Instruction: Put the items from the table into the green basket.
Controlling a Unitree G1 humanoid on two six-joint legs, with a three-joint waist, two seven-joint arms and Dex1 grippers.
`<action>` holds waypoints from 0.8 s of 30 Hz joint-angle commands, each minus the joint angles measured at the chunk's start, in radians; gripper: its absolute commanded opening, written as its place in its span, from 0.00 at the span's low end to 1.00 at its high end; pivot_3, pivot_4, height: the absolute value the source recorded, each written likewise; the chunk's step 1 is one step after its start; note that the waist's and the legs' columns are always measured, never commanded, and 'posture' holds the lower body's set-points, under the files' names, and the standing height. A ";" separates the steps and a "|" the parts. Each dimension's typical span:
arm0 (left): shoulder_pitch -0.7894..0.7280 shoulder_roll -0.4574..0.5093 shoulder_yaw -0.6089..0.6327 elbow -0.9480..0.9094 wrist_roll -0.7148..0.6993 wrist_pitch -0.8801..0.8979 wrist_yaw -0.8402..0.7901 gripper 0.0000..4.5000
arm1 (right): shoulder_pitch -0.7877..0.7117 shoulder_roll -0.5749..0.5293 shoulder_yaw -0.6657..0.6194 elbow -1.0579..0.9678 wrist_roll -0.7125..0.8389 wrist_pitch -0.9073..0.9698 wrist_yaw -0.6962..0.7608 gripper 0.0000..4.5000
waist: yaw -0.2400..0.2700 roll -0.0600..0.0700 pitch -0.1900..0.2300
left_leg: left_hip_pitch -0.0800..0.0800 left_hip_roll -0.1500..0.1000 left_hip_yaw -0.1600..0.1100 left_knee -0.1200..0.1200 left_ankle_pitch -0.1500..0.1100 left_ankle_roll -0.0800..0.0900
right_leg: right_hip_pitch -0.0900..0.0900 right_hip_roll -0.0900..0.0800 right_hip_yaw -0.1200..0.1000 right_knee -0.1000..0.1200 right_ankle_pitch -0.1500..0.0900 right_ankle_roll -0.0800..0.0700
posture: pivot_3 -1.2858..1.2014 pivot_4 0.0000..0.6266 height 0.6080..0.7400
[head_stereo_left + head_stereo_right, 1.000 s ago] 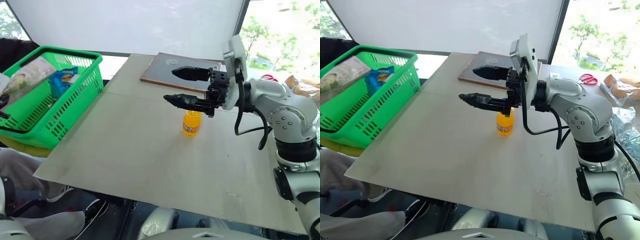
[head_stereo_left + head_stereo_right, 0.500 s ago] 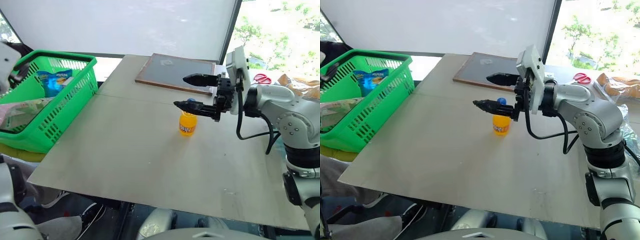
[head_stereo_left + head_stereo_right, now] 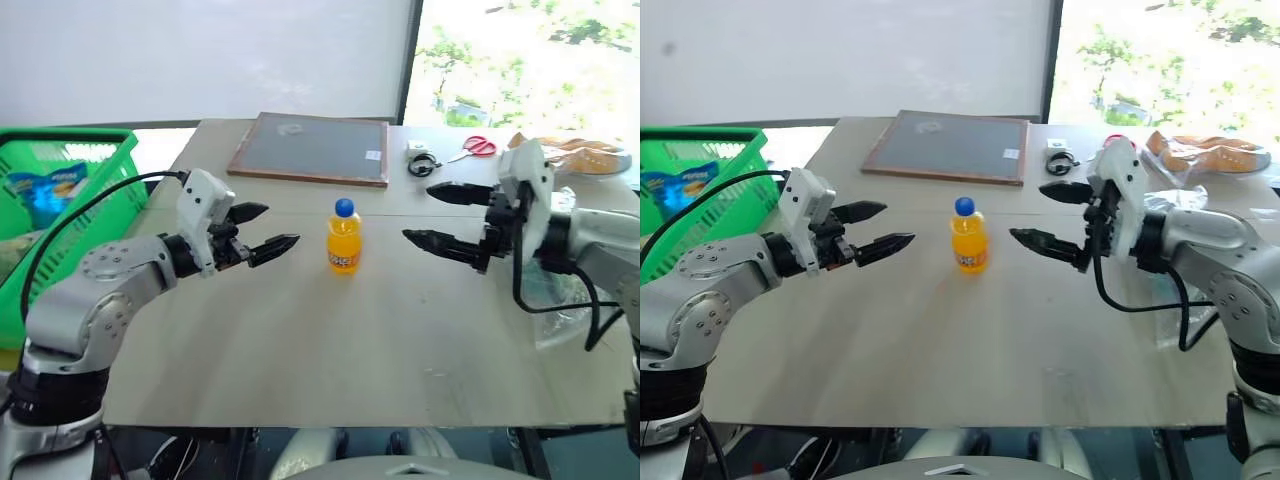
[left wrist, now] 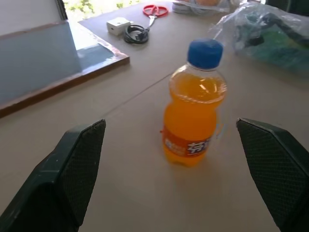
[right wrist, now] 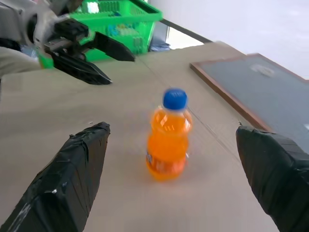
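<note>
- The orange-drink bottle (image 3: 343, 236) stood upright on the worktop (image 3: 330, 340), blue cap on top, just in front of the seam that ran across the surface.
- The left hand (image 3: 264, 229) hung above the worktop on the bottle's left, its two black fingers spread apart and empty, pointing toward the bottle with a clear gap between them and it.
- The right hand (image 3: 437, 215) hung on the bottle's right, fingers also spread wide and holding nothing, pointing back toward the bottle, well apart from it.
- The bottle sat between the two hands, touched by neither.
- The green basket (image 3: 40, 215) stood at the far left edge beside the worktop, and a blue snack packet (image 3: 45, 190) lay inside it.
- A dark board with a wooden frame (image 3: 312, 148) lay flat on the far part of the worktop behind the bottle.
- Red-handled scissors (image 3: 472, 148), a small white box (image 3: 417, 146) and a coiled black cable (image 3: 422, 163) lay near the far right edge.
- A crinkly clear plastic bag of dark goods (image 4: 270, 36) rested on the worktop at the right, under the right arm.
- Another clear bag with pale brown contents (image 3: 1205, 153) lay at the far right.
</note>
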 commanded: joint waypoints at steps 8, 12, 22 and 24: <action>-0.112 -0.155 -0.301 0.109 0.289 -0.085 0.101 0.99 | 0.115 -0.066 -0.085 -0.101 0.009 0.001 -0.058 1.00 | 0.006 0.013 -0.001 | 0.012 0.000 0.001 -0.001 -0.003 0.004 | 0.015 -0.001 0.000 -0.003 0.001 -0.002 | 0.52 0.02 1.00; -0.136 -0.206 -0.355 0.181 0.396 -0.147 0.124 0.99 | 0.142 -0.072 -0.111 -0.129 0.034 0.011 -0.084 1.00 | -0.001 0.013 -0.001 | 0.010 0.000 0.000 -0.001 -0.001 0.001 | 0.013 -0.001 0.000 -0.005 0.001 -0.002 | 0.50 0.03 1.00; -0.193 -0.346 -0.400 0.332 0.476 -0.249 0.061 0.99 | 0.164 -0.088 -0.137 -0.152 0.073 0.017 -0.131 1.00 | -0.026 0.013 -0.001 | 0.009 0.000 0.000 -0.001 -0.001 0.002 | 0.014 -0.001 -0.001 -0.009 0.001 -0.002 | 0.49 0.03 1.00; -0.223 -0.381 -0.410 0.401 0.514 -0.283 0.083 0.99 | 0.167 -0.089 -0.136 -0.153 0.075 0.016 -0.135 1.00 | -0.027 0.013 -0.001 | 0.009 0.000 0.000 -0.001 -0.001 0.002 | 0.014 -0.001 -0.001 -0.009 0.001 -0.002 | 0.49 0.03 1.00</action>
